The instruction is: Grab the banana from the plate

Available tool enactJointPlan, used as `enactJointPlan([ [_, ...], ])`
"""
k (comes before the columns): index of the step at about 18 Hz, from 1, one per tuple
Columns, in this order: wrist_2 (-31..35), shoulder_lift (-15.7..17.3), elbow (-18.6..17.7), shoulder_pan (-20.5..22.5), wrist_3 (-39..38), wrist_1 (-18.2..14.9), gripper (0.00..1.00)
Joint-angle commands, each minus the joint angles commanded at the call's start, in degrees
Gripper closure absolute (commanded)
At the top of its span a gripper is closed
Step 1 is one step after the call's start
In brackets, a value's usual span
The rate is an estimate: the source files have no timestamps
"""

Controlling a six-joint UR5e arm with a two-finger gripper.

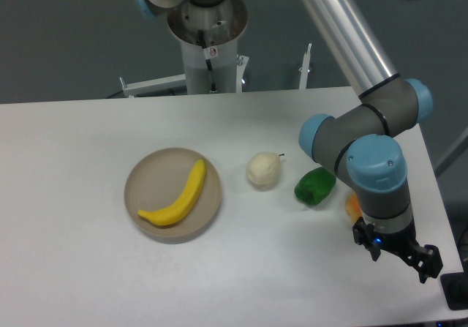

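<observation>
**Inspector:** Across the white bench (88, 268), four items are lying in a rough row, and the arm is occupying the right-hand end. The arm's wrist is hanging over the bench's near right corner, with the hand (401, 254) pointing down, well apart from the plate (137, 181).

**Clerk:** Is the hand holding anything?

**Inspector:** Nothing is showing in it. Its fingers are spread; the wrist is not masking them.

**Clerk:** And the goods?

**Inspector:** The plate is sitting left of centre, and the banana (179, 197) is lying across it, untouched. Right of the plate a pale round fruit (263, 170) is resting, then a green pepper (315, 186), then an orange fruit (352, 207) largely hidden behind the arm.

**Clerk:** Progress?

**Inspector:** I am judging it as not begun. Approach, descent, grasp and lift are all remaining.
</observation>
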Motion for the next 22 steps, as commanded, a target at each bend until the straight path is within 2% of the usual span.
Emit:
enactJointPlan([
  [8, -0.1, 1.5, -1.2, -0.2, -0.7, 0.1, 0.00],
  [11, -0.4, 3.7, -3.3, -0.8, -1.3, -0.4, 0.00],
  [14, -2.5, 8.6, -7.7, -1.7, -4.0, -1.6, 0.00],
  [17, -3.3, 11.5, -8.9, -2.7, -5.6, -5.4, 0.00],
  [19, -3.3, 13.0, -9.4, -3.1, -7.5, -10.0, 0.00],
  [22, -3.3, 15.8, -11.3, -3.8, -9.3, -19.0, 0.00],
])
